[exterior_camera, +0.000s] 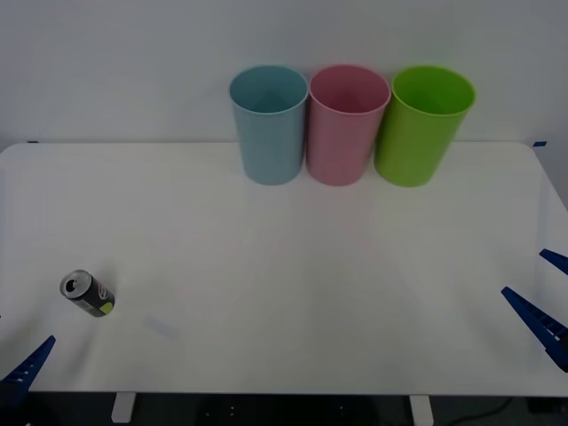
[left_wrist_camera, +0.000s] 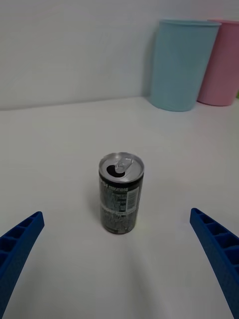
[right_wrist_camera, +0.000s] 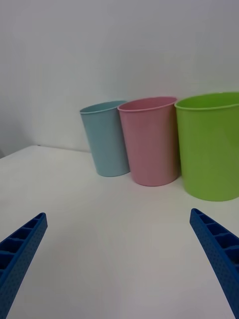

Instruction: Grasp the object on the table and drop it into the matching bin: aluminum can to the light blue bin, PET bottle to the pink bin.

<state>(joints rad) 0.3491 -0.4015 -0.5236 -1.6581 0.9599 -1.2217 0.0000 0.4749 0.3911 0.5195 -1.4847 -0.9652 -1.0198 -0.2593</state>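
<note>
Left wrist view: the left tool (left_wrist_camera: pixel 119 264) hangs low over the surface (left_wrist_camera: pixel 59 149) with its blue fingers (left_wrist_camera: pixel 20 249) spread wide, released, and the can (left_wrist_camera: pixel 121 194) stands upright on the surface between and ahead of them, apart from both. This view shows the can's opened silver top and the small print on its black side. From the front, the same can (exterior_camera: pixel 87 294) shows its yellow-green patch, near the surface's front left corner, well apart from the bins. The right tool (right_wrist_camera: pixel 119 264), also spread wide and holding nothing, sits at the front right edge (exterior_camera: pixel 541 297) and faces the light blue bin (right_wrist_camera: pixel 105 139), the pink bin (right_wrist_camera: pixel 151 142) and a green bin (right_wrist_camera: pixel 211 147), standing close together in a row. The white surface (exterior_camera: pixel 284 284) carries them along its far edge, against a plain pale wall (exterior_camera: pixel 115 62).
</note>
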